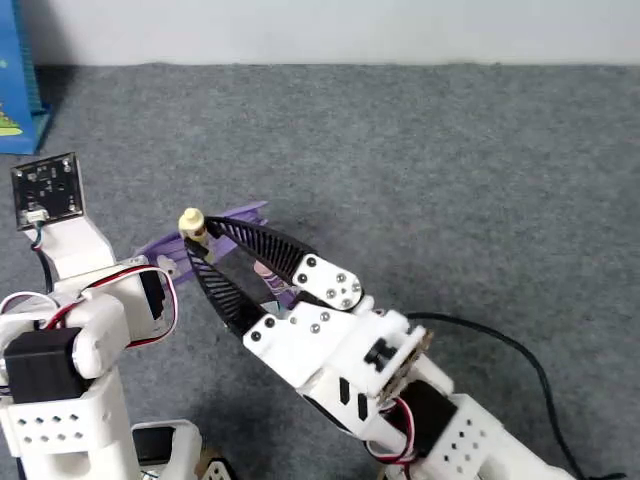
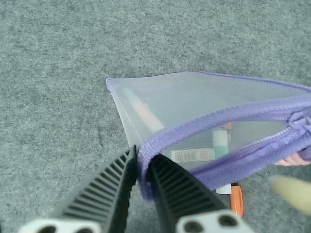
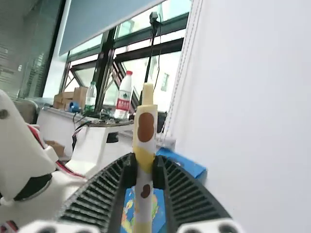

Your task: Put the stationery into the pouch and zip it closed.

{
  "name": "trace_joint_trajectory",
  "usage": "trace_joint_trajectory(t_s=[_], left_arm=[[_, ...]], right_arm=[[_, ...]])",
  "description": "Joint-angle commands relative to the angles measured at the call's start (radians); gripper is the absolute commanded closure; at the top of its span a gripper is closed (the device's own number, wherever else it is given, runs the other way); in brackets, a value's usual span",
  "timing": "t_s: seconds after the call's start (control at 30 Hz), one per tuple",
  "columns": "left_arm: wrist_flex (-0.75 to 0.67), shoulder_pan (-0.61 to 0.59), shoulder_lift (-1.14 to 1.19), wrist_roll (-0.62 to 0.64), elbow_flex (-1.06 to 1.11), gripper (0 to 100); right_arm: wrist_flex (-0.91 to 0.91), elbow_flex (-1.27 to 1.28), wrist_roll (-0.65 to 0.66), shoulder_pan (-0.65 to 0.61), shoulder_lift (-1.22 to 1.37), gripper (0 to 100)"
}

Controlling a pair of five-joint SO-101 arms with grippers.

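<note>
The right gripper (image 1: 197, 243), centre-left in the high view, is clamped on a cream spotted pen (image 1: 192, 222) at the pouch's (image 1: 240, 213) purple edge. Its arm hides part of the pouch. The left gripper (image 2: 141, 162) pinches the zipper edge (image 2: 218, 121), and pens (image 2: 221, 141) lie inside. A blue box (image 1: 18, 80) stands upper left and a black cable (image 1: 500, 345) lies lower right.

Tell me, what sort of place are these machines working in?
Probably an office or lab workroom. The right wrist view shows tall windows and a white desk bearing a water bottle and cardboard boxes. The arms work over a grey felt-like table cover.
</note>
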Motion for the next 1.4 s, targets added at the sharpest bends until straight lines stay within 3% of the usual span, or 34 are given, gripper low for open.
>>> trace_joint_trajectory(t_s=[0.0,0.27,0.37,0.6,0.73,0.9,1.03,1.2,1.37], left_arm=[[-0.018,-0.002,0.015,0.011,-0.042,99],[-0.017,-0.002,0.015,0.009,-0.041,99],[-0.015,-0.002,0.015,0.008,-0.041,99],[-0.015,-0.002,0.015,0.008,-0.041,99],[-0.014,-0.006,0.015,0.008,-0.041,99],[-0.014,-0.008,0.014,0.006,-0.042,99],[-0.014,-0.008,0.014,0.008,-0.042,99],[-0.012,-0.008,0.014,0.009,-0.039,99],[-0.012,-0.009,0.014,0.009,-0.039,99]], right_arm=[[-0.102,-0.005,0.028,0.001,0.081,99.1],[-0.226,0.025,0.018,0.065,0.309,99.0],[-0.170,0.057,0.021,0.064,0.308,97.0],[0.108,0.032,-0.069,0.065,0.173,73.4],[0.389,-0.074,-0.124,0.091,0.070,75.7],[0.892,-0.288,-0.298,0.177,-0.019,80.9],[1.152,-0.342,-0.315,0.263,0.013,82.0],[1.213,-0.245,-0.316,0.371,0.151,85.6],[1.144,-0.183,-0.319,0.375,0.340,86.2]])
